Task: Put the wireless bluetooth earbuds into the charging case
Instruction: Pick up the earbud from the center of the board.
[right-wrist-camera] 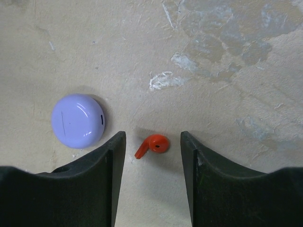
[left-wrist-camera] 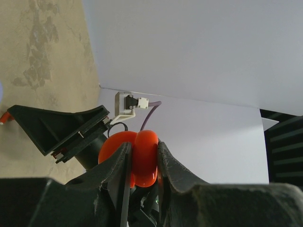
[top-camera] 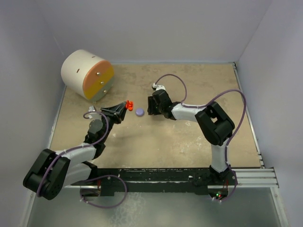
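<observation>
Tan table (top-camera: 189, 142), white walls, both arms reaching to mid-table.
Left gripper (top-camera: 124, 107) is pinching red round case (left-wrist-camera: 143, 163) tight; right gripper (right-wrist-camera: 152, 136) is hovering half-spread over red earbud (right-wrist-camera: 156, 144), holding nothing, lavender case (right-wrist-camera: 78, 120) just beside; big cylinder (top-camera: 87, 73) sitting at far-left corner.

You'll find the drum (top-camera: 87, 74) at the tabletop's (top-camera: 189, 137) far left corner. Mid-table, the round case (top-camera: 139, 112) lies between your grippers. Your left gripper (top-camera: 126, 106) holds a second case (left-wrist-camera: 142, 161) just left of it. One earbud (right-wrist-camera: 152, 144) lies beside it, between your right gripper's (right-wrist-camera: 152, 137) fingers.
</observation>
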Controlling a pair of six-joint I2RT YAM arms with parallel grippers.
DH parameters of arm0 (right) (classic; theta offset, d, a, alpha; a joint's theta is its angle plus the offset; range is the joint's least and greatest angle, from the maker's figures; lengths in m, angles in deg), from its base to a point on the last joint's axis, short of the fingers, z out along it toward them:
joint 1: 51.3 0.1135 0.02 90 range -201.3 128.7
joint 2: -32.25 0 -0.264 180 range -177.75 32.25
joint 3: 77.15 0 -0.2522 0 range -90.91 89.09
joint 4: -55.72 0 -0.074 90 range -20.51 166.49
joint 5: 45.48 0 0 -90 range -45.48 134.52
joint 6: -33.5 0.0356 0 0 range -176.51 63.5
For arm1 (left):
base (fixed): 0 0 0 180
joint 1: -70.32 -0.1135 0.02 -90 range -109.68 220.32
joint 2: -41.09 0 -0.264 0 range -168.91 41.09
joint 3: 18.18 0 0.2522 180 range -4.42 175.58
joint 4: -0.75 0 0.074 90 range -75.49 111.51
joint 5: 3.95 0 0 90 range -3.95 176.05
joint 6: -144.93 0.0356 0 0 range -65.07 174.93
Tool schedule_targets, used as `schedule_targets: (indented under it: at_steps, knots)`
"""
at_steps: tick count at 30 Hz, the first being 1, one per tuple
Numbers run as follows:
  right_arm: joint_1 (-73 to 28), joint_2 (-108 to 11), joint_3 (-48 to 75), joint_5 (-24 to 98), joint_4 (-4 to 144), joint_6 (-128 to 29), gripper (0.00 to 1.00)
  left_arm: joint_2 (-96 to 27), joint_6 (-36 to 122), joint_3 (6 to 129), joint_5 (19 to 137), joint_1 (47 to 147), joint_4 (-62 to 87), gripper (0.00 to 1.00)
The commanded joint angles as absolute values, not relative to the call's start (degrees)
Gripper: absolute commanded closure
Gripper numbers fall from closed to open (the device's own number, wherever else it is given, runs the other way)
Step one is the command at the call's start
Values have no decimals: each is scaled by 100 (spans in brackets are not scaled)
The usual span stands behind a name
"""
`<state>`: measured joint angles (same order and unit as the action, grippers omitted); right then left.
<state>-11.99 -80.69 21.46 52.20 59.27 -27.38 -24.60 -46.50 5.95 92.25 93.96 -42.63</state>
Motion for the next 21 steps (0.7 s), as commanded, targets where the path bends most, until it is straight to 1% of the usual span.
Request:
schedule_targets:
  at_steps: [1,21]
  knots:
    - [-1227,-8112,2208,5090,5842,-2628,47,-2473,-4721,525,9202,9381,-4754,100]
    - [-1193,-8218,2216,5008,5686,-2750,51,-2491,-4777,421,9181,9336,-4877,100]
